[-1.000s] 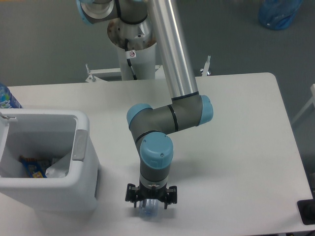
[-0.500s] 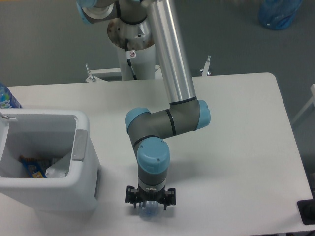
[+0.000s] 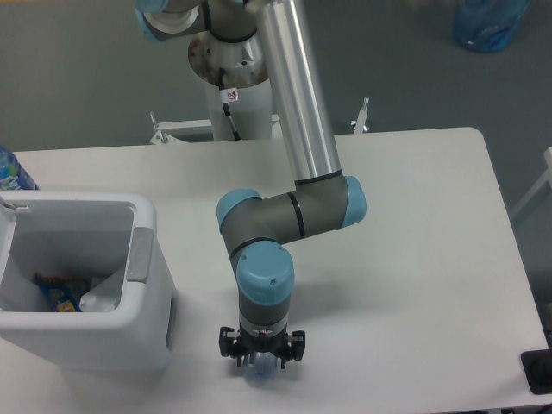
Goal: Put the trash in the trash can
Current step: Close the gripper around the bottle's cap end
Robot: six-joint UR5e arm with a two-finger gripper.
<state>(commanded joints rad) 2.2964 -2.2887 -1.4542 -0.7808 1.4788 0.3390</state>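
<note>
With the trash can (image 3: 147,297) at my 9 o'clock, my gripper (image 3: 260,366) points straight down near the table's front edge, fingers closed around the crushed bottle (image 3: 259,371); I should lift it vertically above the rim before traversing.

A white table (image 3: 431,259) stands on grey floor (image 3: 78,78); a translucent blue bag (image 3: 490,21) lies beyond it.
</note>
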